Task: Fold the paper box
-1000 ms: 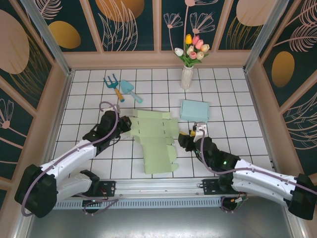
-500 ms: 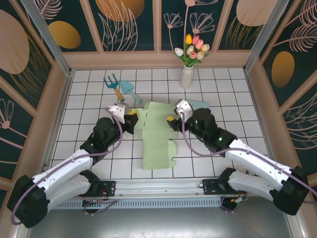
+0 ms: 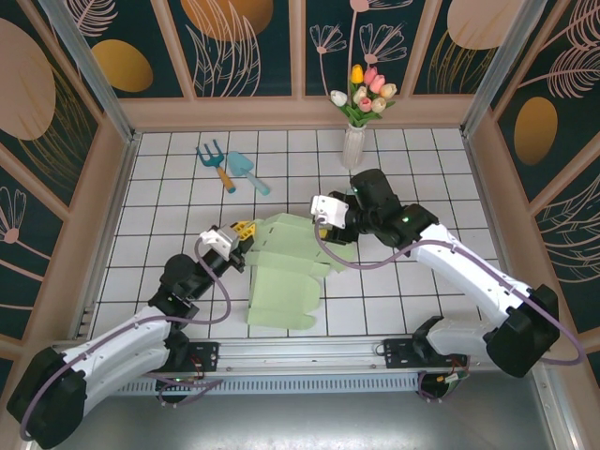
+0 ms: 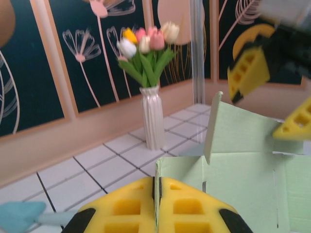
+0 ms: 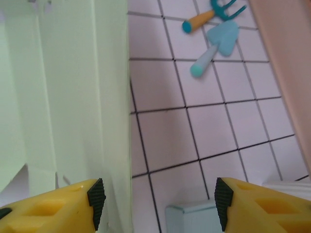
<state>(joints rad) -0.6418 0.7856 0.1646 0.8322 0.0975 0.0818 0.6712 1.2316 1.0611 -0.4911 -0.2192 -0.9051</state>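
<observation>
Pale-green paper box (image 3: 286, 281), top external view: the flat blank lies unfolded on the middle of a white tiled floor (image 3: 169, 202) with dark grout lines, its far end lifted off the tiles between the two arms. The left gripper (image 3: 239, 232) is pinched closed on the blank's far-left edge. The right gripper (image 3: 322, 223) stands at the far-right edge with its jaws apart. Walls (image 3: 244, 47) of dark teal panels painted with leaves and flowers, framed in light wood, enclose the floor on three sides, and metal posts (image 3: 89, 66) rise at the corners. A white vase (image 3: 352, 145) of tulips (image 3: 367, 92) stands by the back wall. A teal fork (image 3: 214, 161) and a teal trowel (image 3: 246, 172) lie side by side at the far left.

Left wrist view: yellow fingers (image 4: 121, 208) meet on the thin edge of the green sheet. One flap stands upright beyond them, with the vase behind it on the tiles.

Right wrist view: yellow fingers (image 5: 58, 208) are set wide. The sheet's edge lies in the gap beside one of them; contact cannot be told. The corner of a pale blue box (image 5: 192, 218) shows between them.
</observation>
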